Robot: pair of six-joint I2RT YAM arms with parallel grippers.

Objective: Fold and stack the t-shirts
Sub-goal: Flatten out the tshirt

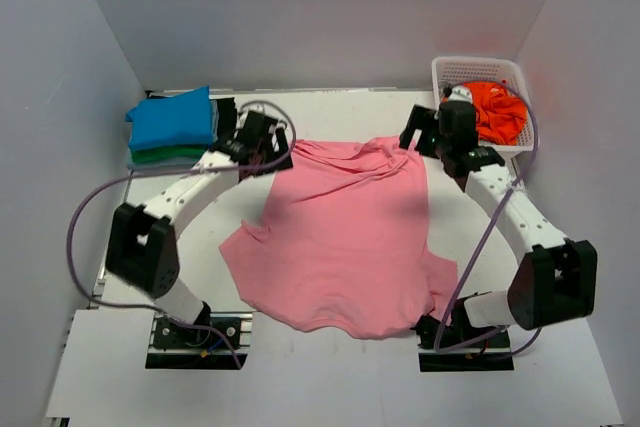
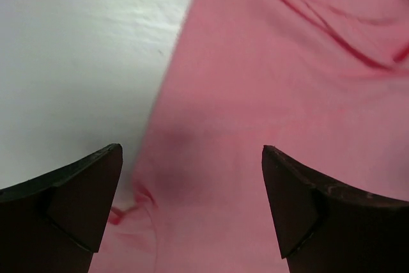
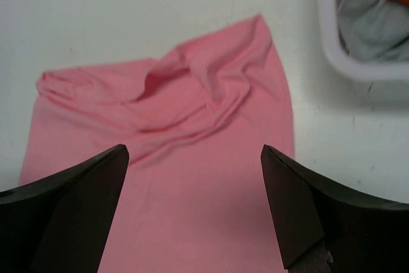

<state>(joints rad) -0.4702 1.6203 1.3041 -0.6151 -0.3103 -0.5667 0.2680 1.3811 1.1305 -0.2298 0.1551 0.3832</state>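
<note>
A light pink t-shirt point(image 1: 345, 237) lies spread on the white table, its far edge rumpled into folds point(image 3: 192, 87). My left gripper point(image 1: 268, 150) hovers over the shirt's far left corner, open, with only cloth point(image 2: 287, 94) and bare table below the fingers point(image 2: 83, 190). Over the far right corner, my right gripper point(image 1: 420, 139) is also open and holds nothing point(image 3: 193, 148). A folded bright blue t-shirt point(image 1: 172, 122) rests on a green one point(image 1: 165, 156) at the back left. An orange t-shirt point(image 1: 498, 112) lies in the basket.
The white lattice basket point(image 1: 478, 67) stands at the back right, close to my right wrist; its rim point(image 3: 332, 49) shows with grey cloth point(image 3: 370, 30) inside. White walls enclose the table on three sides. Cables trail off both arms.
</note>
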